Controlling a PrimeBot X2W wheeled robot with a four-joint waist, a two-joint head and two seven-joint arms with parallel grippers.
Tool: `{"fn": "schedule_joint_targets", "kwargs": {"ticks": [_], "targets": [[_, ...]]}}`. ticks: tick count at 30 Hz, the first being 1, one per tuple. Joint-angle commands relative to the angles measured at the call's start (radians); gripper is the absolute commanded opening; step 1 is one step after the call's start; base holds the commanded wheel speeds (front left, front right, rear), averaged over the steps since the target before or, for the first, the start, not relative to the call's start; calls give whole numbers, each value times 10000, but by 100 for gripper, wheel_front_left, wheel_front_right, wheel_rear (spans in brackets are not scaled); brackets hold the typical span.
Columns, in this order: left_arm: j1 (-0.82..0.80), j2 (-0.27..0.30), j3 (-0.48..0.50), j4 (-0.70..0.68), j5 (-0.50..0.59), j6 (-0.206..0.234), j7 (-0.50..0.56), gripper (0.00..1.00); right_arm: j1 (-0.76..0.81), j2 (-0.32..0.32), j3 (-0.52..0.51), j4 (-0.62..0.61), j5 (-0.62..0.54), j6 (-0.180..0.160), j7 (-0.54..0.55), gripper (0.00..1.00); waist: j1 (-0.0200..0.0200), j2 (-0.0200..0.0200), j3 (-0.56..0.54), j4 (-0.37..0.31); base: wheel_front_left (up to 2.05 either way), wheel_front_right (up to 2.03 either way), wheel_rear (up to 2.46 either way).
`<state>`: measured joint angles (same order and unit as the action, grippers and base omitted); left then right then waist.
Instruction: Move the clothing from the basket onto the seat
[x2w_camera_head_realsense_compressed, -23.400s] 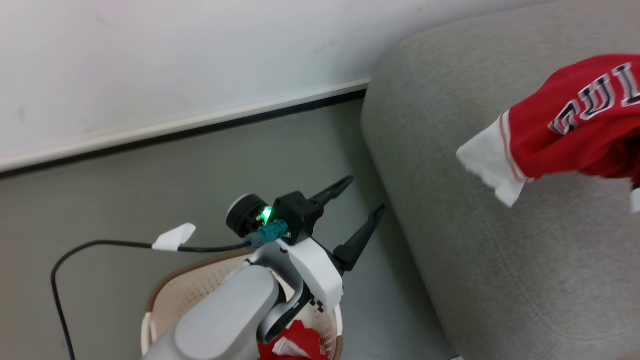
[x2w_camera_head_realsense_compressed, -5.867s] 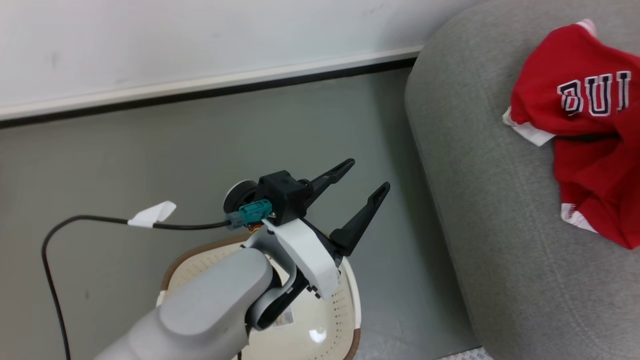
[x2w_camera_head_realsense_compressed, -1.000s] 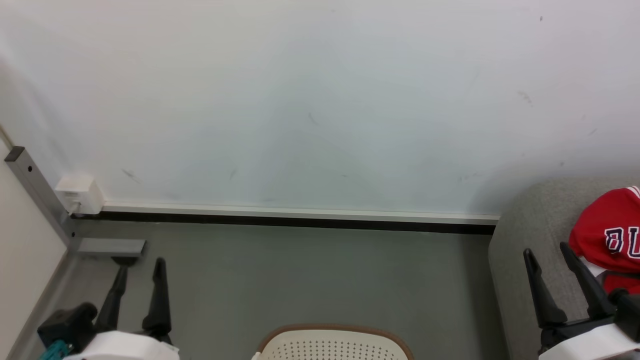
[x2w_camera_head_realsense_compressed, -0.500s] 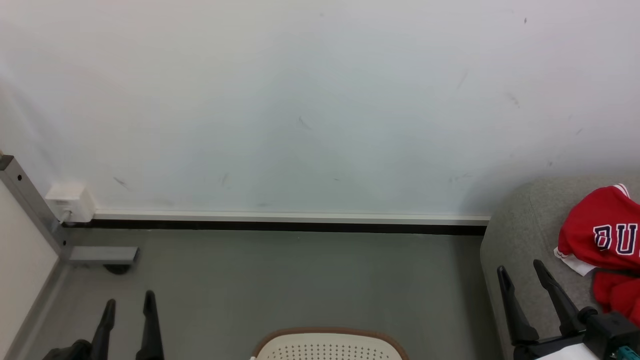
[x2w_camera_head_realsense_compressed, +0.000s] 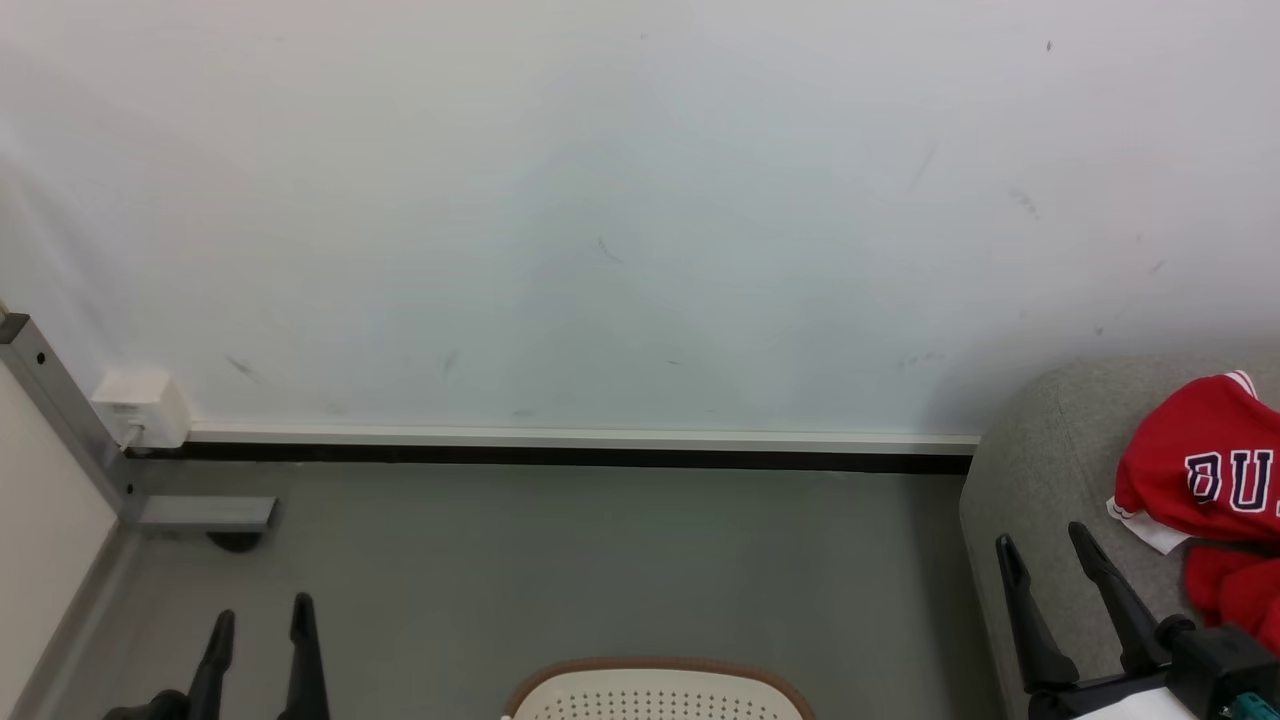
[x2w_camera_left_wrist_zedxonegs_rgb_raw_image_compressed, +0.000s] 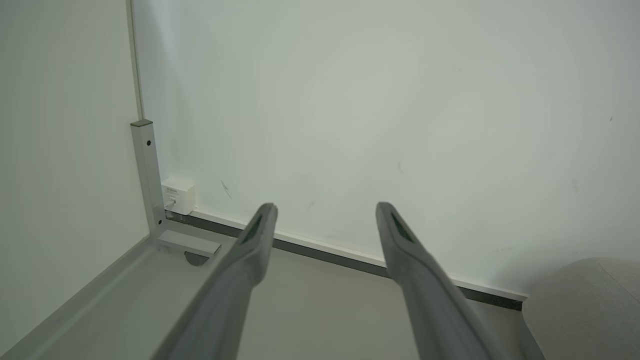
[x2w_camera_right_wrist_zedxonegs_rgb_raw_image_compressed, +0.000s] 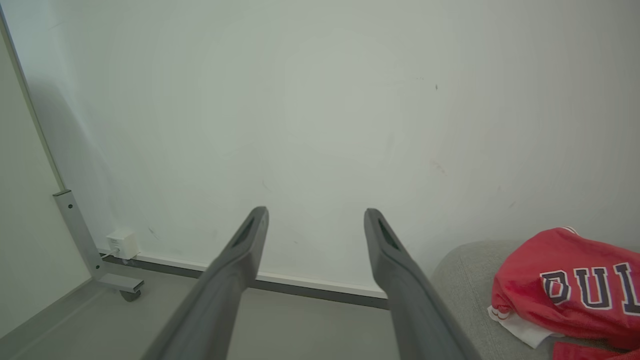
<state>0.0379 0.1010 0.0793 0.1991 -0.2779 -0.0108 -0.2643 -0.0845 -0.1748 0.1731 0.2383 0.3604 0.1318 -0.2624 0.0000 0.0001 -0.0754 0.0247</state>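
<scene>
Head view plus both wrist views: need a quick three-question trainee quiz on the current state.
1. True or false: the red jersey lies on the grey sofa.
2. Pick one. The left gripper is: A) open and empty, B) shut on cloth, C) shut on a handle.
3. Fill in: in the head view, the laundry basket shows its brown rim at the ___ edge of the picture.

Key: 1 true; 2 A; 3 bottom.
</scene>
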Motion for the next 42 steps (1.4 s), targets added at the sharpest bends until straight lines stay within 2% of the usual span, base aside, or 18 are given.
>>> {"fn": "schedule_joint_targets", "kwargs": {"ticks": [1, 9, 26, 27, 30, 42], "targets": [[-22, -29, 74, 71, 67, -79, 1, 100, 6, -21, 1, 50, -44, -24, -31, 100, 0, -1, -3, -13, 0, 0, 0], [-175, -193, 335, 316, 289, -376, 1, 100, -57, -90, 79, 175, 19, -24, -31, 100, 0, -1, -16, -23, 0, 0, 0], [-229, -409, 547, 530, 609, -666, 1, 100, -87, -128, 211, 314, 154, -24, -32, 100, 0, -1, -26, -66, 0, 0, 0], [-162, -426, 514, 523, 468, -658, 0, 0, -30, -84, 205, 278, 96, 0, 0, 0, 0, -1, -26, -67, 0, 0, 0], [-110, -500, 526, 755, 366, -671, 64, 0, 107, -18, 204, 440, 197, 2, 51, 0, 0, -1, -21, -70, 0, 0, 0], [-398, -496, 547, 754, -1856, -758, 723, 0, 18, 183, -304, 382, 2203, 0, 657, 0, 0, -1, 53, -86, 0, 0, 0]]}}
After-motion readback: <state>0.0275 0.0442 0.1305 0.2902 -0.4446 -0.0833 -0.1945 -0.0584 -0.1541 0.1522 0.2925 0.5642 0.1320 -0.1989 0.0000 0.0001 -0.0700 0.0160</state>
